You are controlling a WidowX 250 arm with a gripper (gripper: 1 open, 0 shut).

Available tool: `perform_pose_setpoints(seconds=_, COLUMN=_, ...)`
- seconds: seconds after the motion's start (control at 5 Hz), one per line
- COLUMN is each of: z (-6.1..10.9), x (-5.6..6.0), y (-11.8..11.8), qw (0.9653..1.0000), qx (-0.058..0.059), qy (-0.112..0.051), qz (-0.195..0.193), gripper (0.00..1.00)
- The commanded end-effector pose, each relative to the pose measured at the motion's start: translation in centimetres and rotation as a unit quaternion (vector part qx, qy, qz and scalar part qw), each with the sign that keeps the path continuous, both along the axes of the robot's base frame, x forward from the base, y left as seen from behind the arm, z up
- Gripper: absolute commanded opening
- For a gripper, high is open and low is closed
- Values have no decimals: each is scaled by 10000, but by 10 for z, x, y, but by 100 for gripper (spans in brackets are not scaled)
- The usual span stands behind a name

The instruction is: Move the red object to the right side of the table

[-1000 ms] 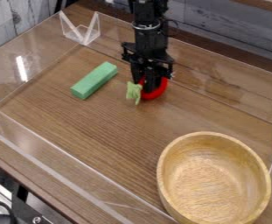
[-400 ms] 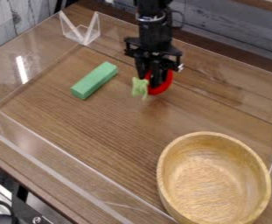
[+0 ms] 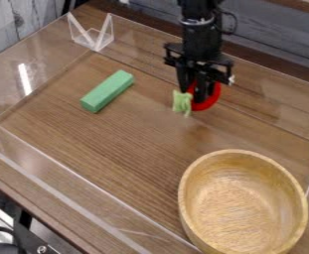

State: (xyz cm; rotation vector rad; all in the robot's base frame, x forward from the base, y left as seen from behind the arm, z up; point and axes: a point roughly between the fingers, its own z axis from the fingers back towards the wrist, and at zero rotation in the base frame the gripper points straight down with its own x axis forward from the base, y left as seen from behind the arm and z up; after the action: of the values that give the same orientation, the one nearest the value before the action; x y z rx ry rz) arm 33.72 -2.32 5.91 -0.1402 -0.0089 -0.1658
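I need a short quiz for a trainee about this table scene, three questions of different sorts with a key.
1. True or false: the claw is shut on the red fruit.
2. Which lies nearest the camera? A) green block B) bowl C) red fruit
3. Fill in: the bowl holds ____.

Key: 1 true; 2 B; 3 nothing.

No lettering, label, brand mark or number can be read anywhere in this view. The surfaces in sight carry no print that can be made out at this size.
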Motion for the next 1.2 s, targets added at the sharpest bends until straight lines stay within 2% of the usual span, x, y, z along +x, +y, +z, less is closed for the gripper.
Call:
perform_pose_setpoints(seconds=0.0, z=22, x=1, y=-19, qw=9990, qx=-78, qy=-382, qz=-195, gripper=0)
perform_pose_setpoints(seconds=0.4, z=1, x=11, y=-49, qw=9992, qx=-155, qy=-333, qz=-182, gripper=0)
perform_pose_setpoints(seconds=1.0, z=-28, x=30, y=-63, qw=9994, qx=-114, qy=-265, qz=-210, gripper=0)
